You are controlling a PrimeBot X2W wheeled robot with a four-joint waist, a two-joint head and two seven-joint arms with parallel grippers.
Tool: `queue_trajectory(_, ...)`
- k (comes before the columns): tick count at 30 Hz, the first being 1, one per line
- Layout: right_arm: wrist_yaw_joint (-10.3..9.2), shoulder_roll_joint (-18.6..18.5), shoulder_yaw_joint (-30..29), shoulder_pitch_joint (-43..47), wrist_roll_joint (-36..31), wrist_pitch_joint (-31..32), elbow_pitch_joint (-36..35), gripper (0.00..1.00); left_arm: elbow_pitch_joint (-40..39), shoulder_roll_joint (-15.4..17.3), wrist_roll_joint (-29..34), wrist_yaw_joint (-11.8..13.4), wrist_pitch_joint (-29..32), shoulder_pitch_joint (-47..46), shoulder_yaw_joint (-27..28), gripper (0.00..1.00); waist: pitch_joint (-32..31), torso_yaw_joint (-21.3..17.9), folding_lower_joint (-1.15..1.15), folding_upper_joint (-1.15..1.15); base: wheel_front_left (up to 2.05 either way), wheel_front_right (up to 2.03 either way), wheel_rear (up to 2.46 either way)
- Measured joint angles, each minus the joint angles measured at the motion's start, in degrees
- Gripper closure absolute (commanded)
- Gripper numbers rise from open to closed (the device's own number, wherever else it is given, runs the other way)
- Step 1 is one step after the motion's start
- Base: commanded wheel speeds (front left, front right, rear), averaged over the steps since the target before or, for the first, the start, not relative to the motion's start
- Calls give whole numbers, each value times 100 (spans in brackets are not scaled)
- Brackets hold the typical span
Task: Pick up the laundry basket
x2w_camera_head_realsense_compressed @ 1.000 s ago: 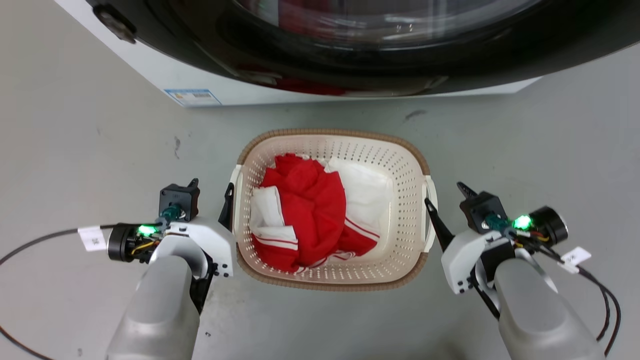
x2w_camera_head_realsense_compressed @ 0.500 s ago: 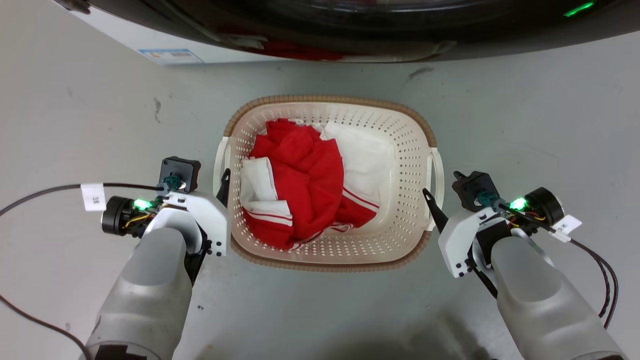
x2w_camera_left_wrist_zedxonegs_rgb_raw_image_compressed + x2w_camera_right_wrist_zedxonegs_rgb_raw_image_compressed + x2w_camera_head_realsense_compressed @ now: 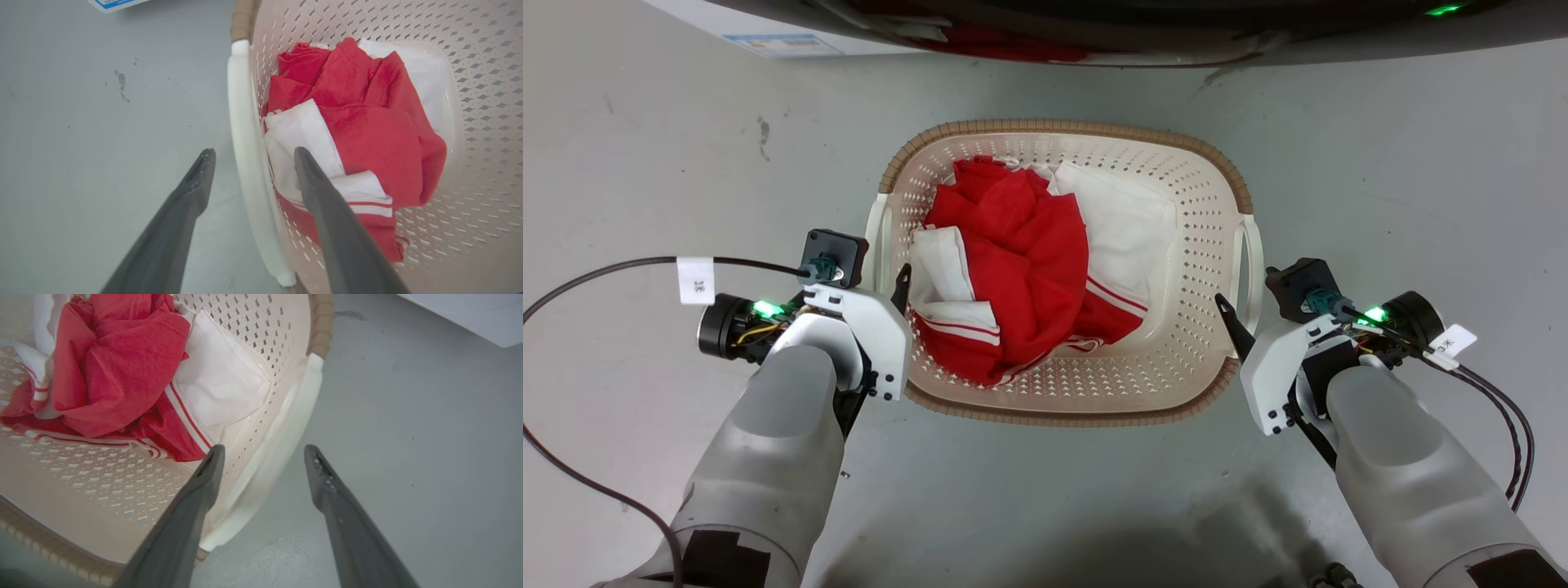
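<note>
Your laundry basket (image 3: pixel 1201 245): cream perforated plastic, brown-rimmed, white-handled, sits upright on floor (image 3: pixel 645 163) w/ red & white clothes (image 3: pixel 1013 269) inside.

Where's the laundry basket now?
Centre of the head view, on the floor: the laundry basket sits between the left gripper and right gripper, washing machine just beyond it.

A red cloth (image 3: pixel 1021 261) with white stripes lies all bunched up. A white cloth (image 3: pixel 1127 220) lies right next to it, touching. The grey floor (image 3: pixel 1380 180) has a small dark mark (image 3: pixel 762 137). A washing machine (image 3: pixel 1307 33) with a blue sticker (image 3: pixel 780 44) stands at the top.
</note>
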Motion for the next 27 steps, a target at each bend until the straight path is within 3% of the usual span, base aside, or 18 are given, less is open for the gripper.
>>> queue_trajectory(9,0,0,147,-112,299,167,152,0,55,-53,-159,-2,196,-96,-215,0,153,29,0,0,0,0,0)
queue_trajectory(10,0,0,185,-113,328,212,168,74,57,-67,-190,-2,233,-97,-253,60,161,32,0,0,0,0,0)
queue_trajectory(11,0,0,224,-114,366,212,174,100,62,-82,-214,-2,244,-98,-302,100,168,35,0,0,0,0,0)
queue_trajectory(27,-1,-4,831,-84,1039,563,282,100,83,-100,-985,-2,642,85,-968,100,-267,37,0,0,0,0,0)
